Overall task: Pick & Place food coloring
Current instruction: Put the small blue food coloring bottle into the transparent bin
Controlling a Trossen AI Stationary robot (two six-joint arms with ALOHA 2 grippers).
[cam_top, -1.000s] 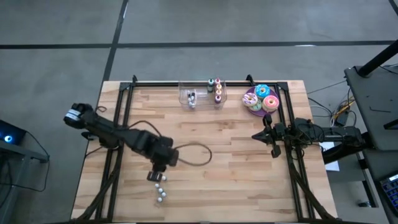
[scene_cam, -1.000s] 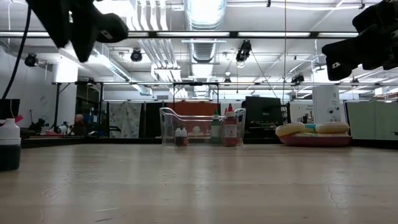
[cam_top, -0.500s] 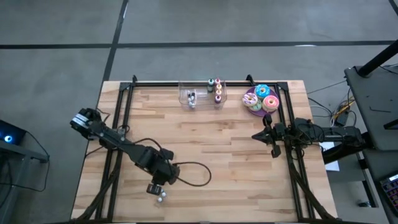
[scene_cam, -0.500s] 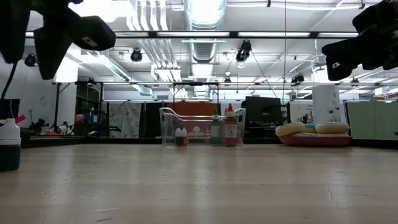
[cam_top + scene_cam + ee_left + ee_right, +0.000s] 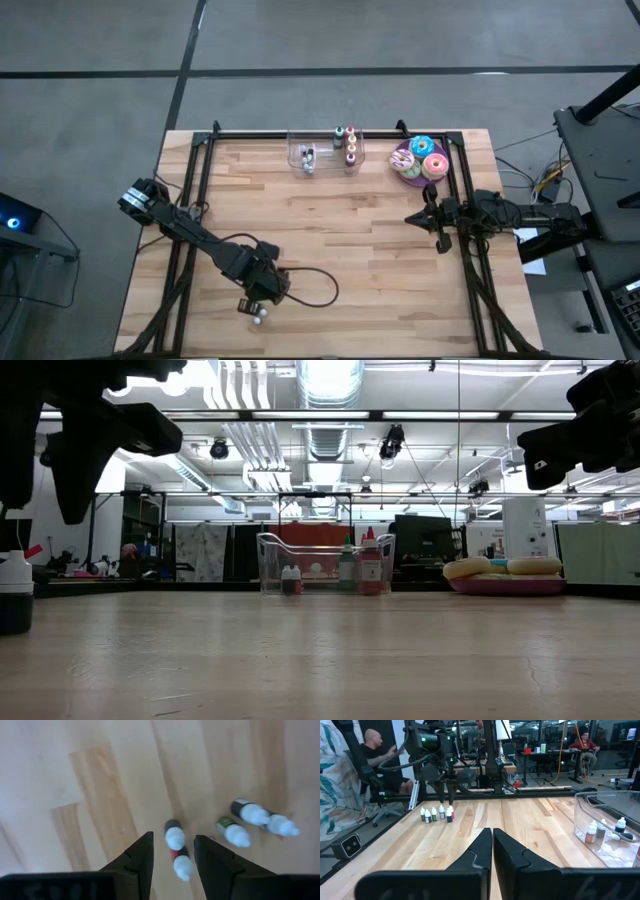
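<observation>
While food coloring (image 5: 436,813) outside, small bottles (image 5: 590,833) in bin (image 5: 580,805).

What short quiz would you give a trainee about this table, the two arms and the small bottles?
1. True or false: the right gripper is shut.
2. Choose one. The left gripper is above: A) a plate, B) the small bottles, C) a clear bin.
3. Which arm is nearer to the doughnuts?

Key: 1 true; 2 B; 3 the right arm.
</observation>
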